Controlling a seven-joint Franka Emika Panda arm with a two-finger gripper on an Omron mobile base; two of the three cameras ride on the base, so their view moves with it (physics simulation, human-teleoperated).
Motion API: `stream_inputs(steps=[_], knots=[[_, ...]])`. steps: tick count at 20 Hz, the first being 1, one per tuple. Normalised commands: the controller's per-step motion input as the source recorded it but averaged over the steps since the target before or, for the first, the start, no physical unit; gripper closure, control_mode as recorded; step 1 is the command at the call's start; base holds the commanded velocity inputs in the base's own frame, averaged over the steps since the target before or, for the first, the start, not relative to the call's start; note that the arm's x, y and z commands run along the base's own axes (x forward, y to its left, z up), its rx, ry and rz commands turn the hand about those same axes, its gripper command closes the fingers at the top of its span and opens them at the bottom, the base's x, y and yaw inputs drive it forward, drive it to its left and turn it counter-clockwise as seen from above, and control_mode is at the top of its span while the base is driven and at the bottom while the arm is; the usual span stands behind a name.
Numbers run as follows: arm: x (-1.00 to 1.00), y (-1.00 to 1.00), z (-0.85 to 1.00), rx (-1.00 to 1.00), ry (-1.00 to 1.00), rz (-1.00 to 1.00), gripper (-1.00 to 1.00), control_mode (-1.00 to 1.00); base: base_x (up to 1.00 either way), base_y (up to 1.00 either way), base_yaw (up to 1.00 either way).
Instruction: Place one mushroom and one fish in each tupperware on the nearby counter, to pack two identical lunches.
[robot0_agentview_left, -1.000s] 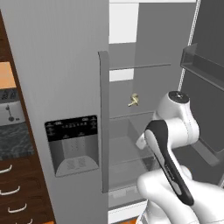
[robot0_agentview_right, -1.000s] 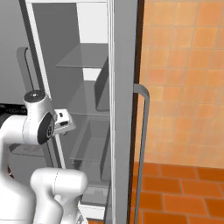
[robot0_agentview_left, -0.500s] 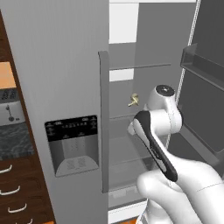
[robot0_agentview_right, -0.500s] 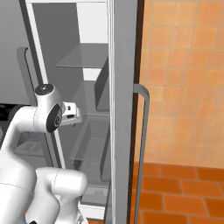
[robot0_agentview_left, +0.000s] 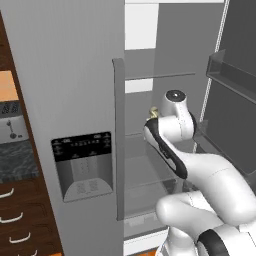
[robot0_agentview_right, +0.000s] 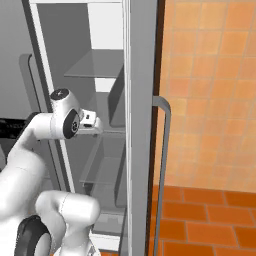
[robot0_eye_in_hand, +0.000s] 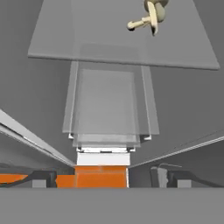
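Resting on the fridge shelf (robot0_eye_in_hand: 109, 48), one mushroom (robot0_eye_in_hand: 149, 16); both fingers (robot0_eye_in_hand: 43, 178) spread wide, empty.

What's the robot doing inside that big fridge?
The white robot arm is reaching into the open fridge. On a glass shelf sits a small tan mushroom, which the hand camera sees just ahead. The gripper has its jaws wide open and is holding nothing. So it looks like it is going for the mushroom, but it hasn't touched it yet.

Beige mushroom (robot0_eye_in_hand: 151, 16); grey fridge (robot0_agentview_left: 75, 75); orange floor (robot0_agentview_right: 210, 220).
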Motion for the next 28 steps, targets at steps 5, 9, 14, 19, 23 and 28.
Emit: stream_inputs(steps=[5, 9, 14, 19, 23, 28], knots=[[0.59, -0.35, -0.01, 0.00, 0.00, -0.20, -1.00, -1.00, 0.00, 0.00, 0.00], [0.58, -0.31, 0.00, 0.00, 0.00, -0.19, -1.00, -1.00, 0.00, 0.00, 0.00], [0.53, -0.18, -0.08, 0.00, 0.00, -0.08, -1.00, -1.00, 0.00, 0.00, 0.00], [0.33, -0.01, -0.20, 0.00, -0.06, 0.00, -1.00, -1.00, 0.00, 0.00, 0.00], [0.30, -0.03, -0.28, 0.00, -0.09, -0.02, -1.00, -1.00, 0.00, 0.00, 0.00], [0.40, -0.16, 0.00, 0.03, -0.10, -0.08, -1.00, -1.00, 0.00, 0.00, 0.00]])
